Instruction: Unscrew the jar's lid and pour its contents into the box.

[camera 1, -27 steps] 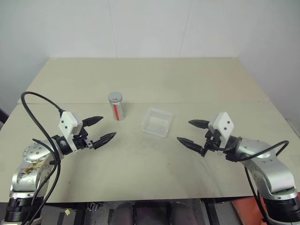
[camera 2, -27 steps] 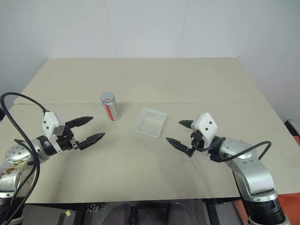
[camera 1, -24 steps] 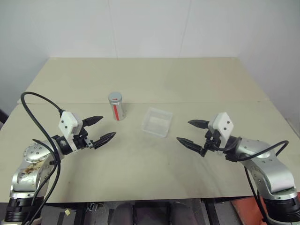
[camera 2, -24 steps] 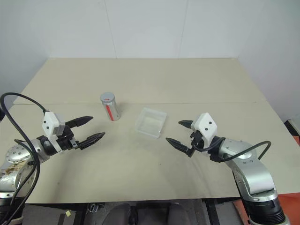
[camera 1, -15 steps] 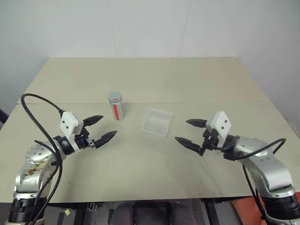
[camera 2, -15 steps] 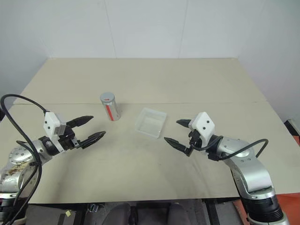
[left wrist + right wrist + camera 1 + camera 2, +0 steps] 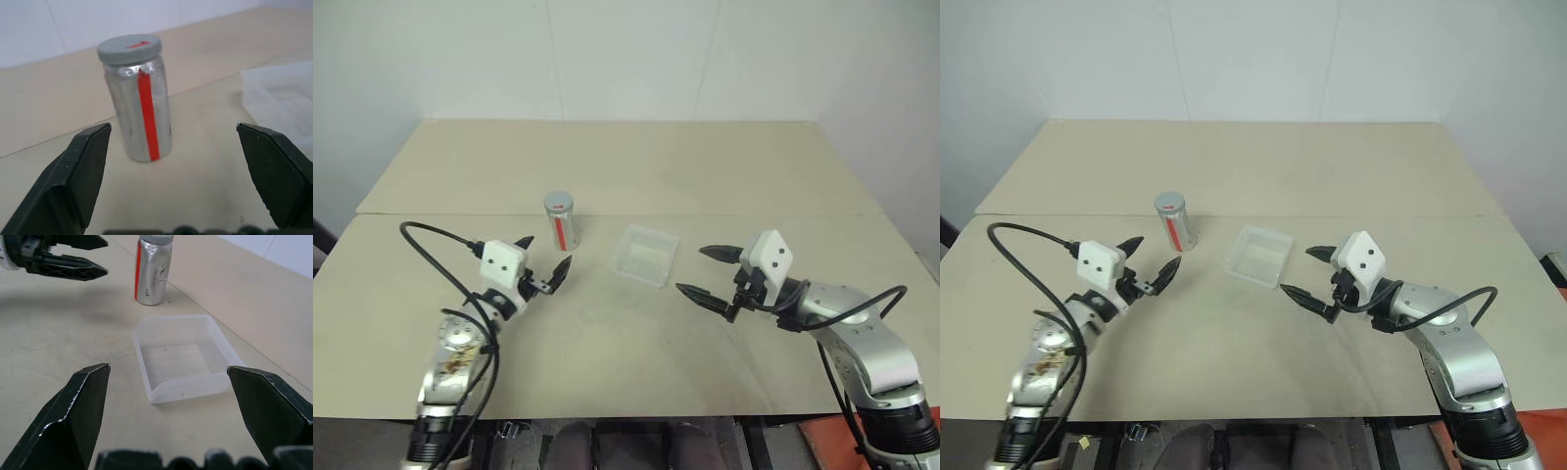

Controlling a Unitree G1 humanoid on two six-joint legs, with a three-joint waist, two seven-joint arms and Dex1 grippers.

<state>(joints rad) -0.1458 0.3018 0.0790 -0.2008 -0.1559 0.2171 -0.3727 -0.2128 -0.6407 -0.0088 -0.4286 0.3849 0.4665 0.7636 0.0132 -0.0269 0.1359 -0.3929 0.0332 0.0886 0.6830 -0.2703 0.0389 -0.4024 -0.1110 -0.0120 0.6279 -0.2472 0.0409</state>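
Observation:
The jar (image 7: 561, 223), a silver cylinder with a red stripe, stands upright on the table with its grey lid (image 7: 558, 203) on. Its contents are hidden inside. My left gripper (image 7: 544, 255) is open just short of the jar, a little to its near left and not touching it. In the left wrist view the jar (image 7: 139, 117) stands ahead between the two spread fingers (image 7: 83, 166). The clear plastic box (image 7: 646, 256) lies to the right of the jar. My right gripper (image 7: 692, 269) is open and empty just right of the box, pointing at it.
The beige table (image 7: 626, 166) has a seam running across it behind the jar. A white wall stands behind the far edge. The right wrist view shows the box (image 7: 181, 352) close ahead, with the jar (image 7: 152, 274) and the left gripper (image 7: 83, 257) beyond it.
My left gripper has moved forward and to the right, close up to the jar. The right gripper has edged slightly toward the box. The jar and box stay put.

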